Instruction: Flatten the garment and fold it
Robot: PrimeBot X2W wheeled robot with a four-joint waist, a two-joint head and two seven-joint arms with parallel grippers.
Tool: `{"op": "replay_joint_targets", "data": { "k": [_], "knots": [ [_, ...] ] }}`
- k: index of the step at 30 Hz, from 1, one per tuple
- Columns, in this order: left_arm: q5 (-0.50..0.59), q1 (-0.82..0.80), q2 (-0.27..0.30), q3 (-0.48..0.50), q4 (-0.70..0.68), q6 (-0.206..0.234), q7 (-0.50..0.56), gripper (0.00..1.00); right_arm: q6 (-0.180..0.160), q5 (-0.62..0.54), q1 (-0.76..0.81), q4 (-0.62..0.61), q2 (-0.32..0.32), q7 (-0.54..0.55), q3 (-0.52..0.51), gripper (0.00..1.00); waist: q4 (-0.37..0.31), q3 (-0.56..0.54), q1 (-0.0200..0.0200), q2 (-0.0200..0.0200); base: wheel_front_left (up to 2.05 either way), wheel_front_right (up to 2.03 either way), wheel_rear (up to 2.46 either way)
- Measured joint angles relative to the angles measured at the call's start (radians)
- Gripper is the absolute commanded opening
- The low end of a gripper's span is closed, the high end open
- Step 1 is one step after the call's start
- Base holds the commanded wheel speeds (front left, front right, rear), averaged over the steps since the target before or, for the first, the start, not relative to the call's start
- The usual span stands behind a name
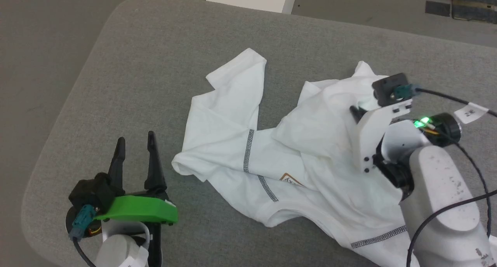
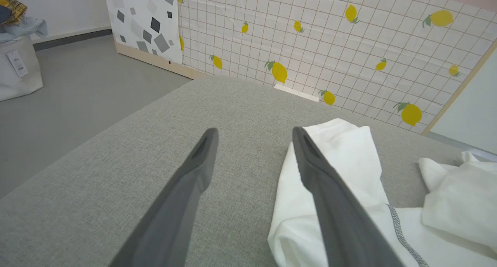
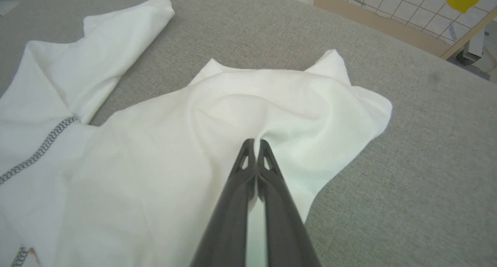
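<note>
While the garment (image 1: 310, 154) lies crumpled across the grey surface (image 1: 155, 45), the right tool (image 3: 255, 142) is clenched on a raised pucker of its cloth, likely to draw it flat, and the left tool (image 1: 136, 140) sits spread wide and empty just beside it.

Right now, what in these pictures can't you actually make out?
- The chest patch on the garment, head view: half under a fold, lettering too small to read.
- Garment's near part, head view: covered by the right arm, cut by the bottom edge.
- How much cloth the right gripper holds, right wrist view: hidden between its shut fingers.
</note>
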Motion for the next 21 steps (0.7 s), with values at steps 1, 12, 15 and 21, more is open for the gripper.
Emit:
{"op": "replay_joint_targets", "data": {
  "k": [1,12,15,21],
  "knots": [
    [0.004,-0.002,-0.001,0.002,0.004,-0.006,0.0,1.0,0.0,-0.01,-0.007,-0.003,0.003,-0.009,-0.02,0.0,0.002,0.002,0.0,0.0,0.0,0.0,0.0],
    [0.012,-0.048,-0.009,-0.011,0.029,-0.041,0.0,1.0,0.0,-0.154,-0.327,0.088,-0.203,-0.13,-0.097,0.0,0.029,0.028,0.0,0.0,0.0,0.0,0.0],
    [0.007,-0.059,-0.009,-0.033,0.027,-0.04,0.0,1.0,0.0,-0.195,-0.414,0.16,-0.256,-0.192,-0.102,0.0,0.044,0.045,0.0,0.0,0.0,0.0,0.0],
    [-0.008,-0.066,-0.01,-0.066,0.027,-0.038,0.0,1.0,0.0,-0.208,-0.479,0.317,-0.275,-0.239,-0.109,0.18,0.078,0.08,0.0,0.0,0.0,0.0,0.0]
  ]
}}
